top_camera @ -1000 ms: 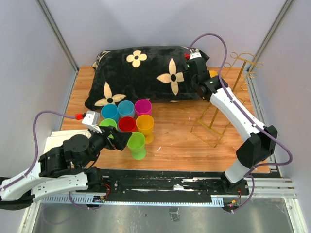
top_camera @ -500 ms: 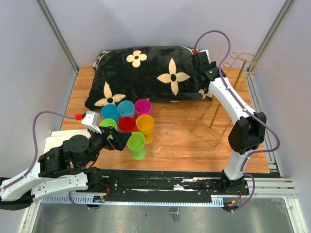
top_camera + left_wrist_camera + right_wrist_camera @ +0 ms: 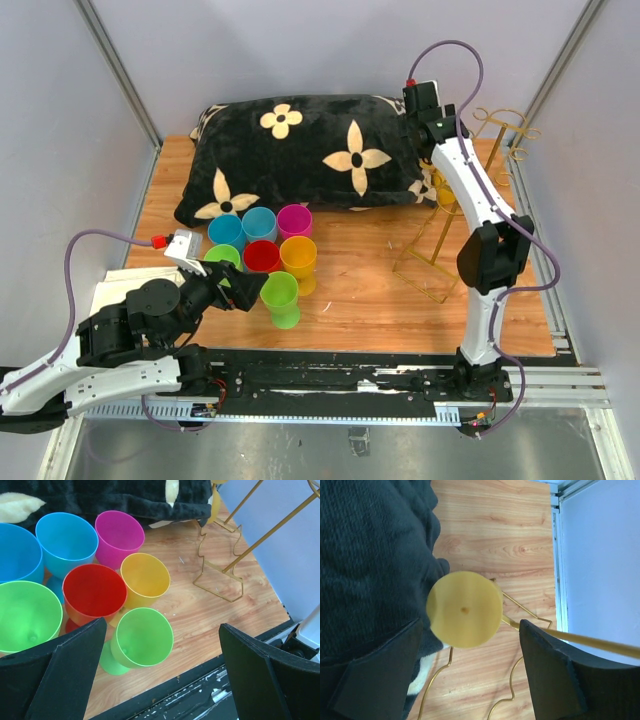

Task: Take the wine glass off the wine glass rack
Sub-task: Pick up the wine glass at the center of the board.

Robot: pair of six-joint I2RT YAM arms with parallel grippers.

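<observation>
My right gripper [image 3: 470, 626] stands wide open, with nothing between its fingers [image 3: 375, 675]. Beyond them my right wrist view shows the round yellow foot of the glass [image 3: 465, 609] turned flat toward me and touching neither finger. The black pillow [image 3: 370, 555] lies at its 9 o'clock, and a gold rod of the rack [image 3: 600, 645] runs off at 4 o'clock. That view hides the bowl and the hooks. The top view gives only a sliver of yellow beside my right forearm, close against the rack at about 2 o'clock on the table [image 3: 350, 290], just off the pillow's right end. It also shows the rack's top hooks and its wire base on the wood. I think the glass is on the rack, but neither view shows whether it hangs from a hook. My left gripper [image 3: 162, 625] is spread fully open and holds nothing. It hovers above seven cups [image 3: 95, 592] clustered at about 8 o'clock on the table. My left wrist view looks into their open mouths and catches the rack's base at 2 o'clock.
</observation>
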